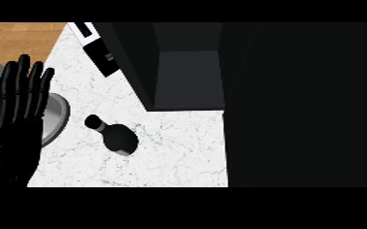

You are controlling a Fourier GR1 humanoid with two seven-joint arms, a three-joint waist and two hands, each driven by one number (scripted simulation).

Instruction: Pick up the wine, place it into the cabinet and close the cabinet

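White marble counter (179, 150) bears the wine (116, 138) near the open cabinet (188, 80), left hand (22, 116) resting open, fingers straight, at the left edge; best curl round the bottle's wide body, not its neck.

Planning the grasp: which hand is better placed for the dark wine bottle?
Probably left: the open black left hand shows left of the dark glass wine bottle; the right hand is out of view.
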